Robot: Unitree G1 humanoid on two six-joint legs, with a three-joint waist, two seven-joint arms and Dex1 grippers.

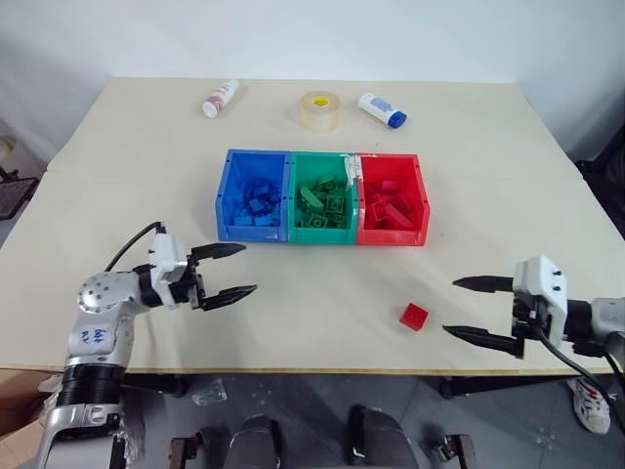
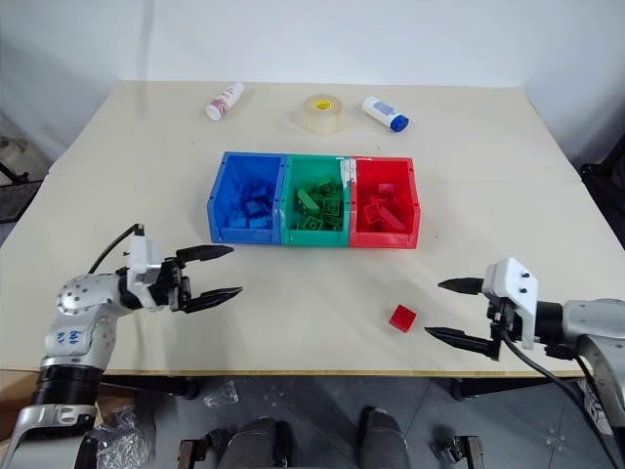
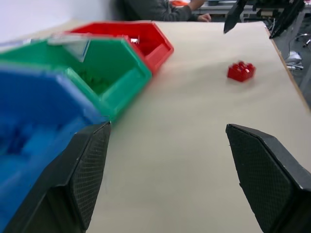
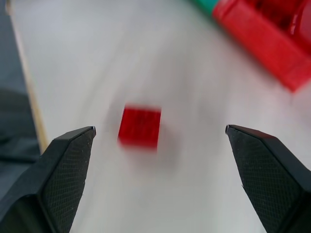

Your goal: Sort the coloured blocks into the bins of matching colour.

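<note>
Currently one red block (image 1: 414, 316) loose on the counter (image 1: 117, 186), in front of the red bin (image 1: 392, 211), toward the near edge. Right gripper (image 1: 476, 309) just beside the block on its right side, jaws spread wide, nothing between them, aimed at it. Left gripper (image 1: 227, 271) in front of the blue bin (image 1: 253, 195), well apart from the block, jaws also spread, empty.

Block looks like a small hard studded plastic brick: light, rigid, probably a bit slick on the faces. Best grabbed across two flat opposite side walls, low and centred, not over the studs; likely to skid on the counter if nudged by one finger first.

Beyond the block: red bin, green bin (image 1: 323, 195) and blue bin touching in a row, each holding bricks of its own colour. Farther back past the bins: tape roll (image 1: 319, 109) flanked by two white bottles (image 1: 220, 98) lying down.

Counter pale, smooth, matte, plain wall behind. Seated person's arm far off in the left wrist view.
</note>
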